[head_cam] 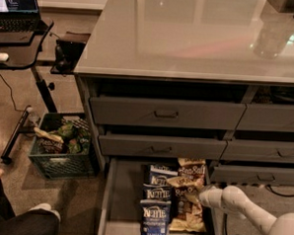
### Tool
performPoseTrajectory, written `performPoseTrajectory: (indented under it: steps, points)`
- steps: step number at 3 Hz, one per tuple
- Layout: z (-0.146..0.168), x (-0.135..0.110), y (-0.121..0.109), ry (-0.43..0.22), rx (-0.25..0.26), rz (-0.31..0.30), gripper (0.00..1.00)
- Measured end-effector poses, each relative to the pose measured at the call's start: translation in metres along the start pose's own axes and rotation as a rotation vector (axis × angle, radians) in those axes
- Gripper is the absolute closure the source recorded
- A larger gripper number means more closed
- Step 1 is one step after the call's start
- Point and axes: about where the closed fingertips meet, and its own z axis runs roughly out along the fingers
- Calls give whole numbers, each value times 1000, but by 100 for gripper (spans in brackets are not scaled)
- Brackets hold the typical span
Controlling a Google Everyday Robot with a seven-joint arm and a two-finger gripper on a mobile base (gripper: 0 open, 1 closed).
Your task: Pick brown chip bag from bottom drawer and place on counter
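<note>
The bottom drawer (124,197) is pulled open below the cabinet. A column of brown chip bags lies along its right side: one at the back (191,170) and one toward the front (187,219). Three dark blue Kettle bags (157,193) lie in a column to their left. My white arm comes in from the lower right, and my gripper (198,193) is down in the drawer at the right edge of the front brown bag, largely hidden by the wrist. The glossy counter (190,37) spans the cabinet top.
Two shut drawer fronts (166,113) sit above the open drawer, with more to the right (262,175). A green crate of snack bags (61,147) stands on the floor to the left. A black desk with a laptop (17,4) is at far left. A person's knee (18,224) is at bottom left.
</note>
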Motion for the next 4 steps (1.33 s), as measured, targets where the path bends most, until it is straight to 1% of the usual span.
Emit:
performPoseTrajectory:
  steps: [1,2,3,4]
  points:
    - [0,0,0,0,0,0,100]
    - [0,0,0,0,0,0,100]
    - [-6,-3,7,0,-15,-12,100]
    - [-46,-16,22,-4,-48,-55,100]
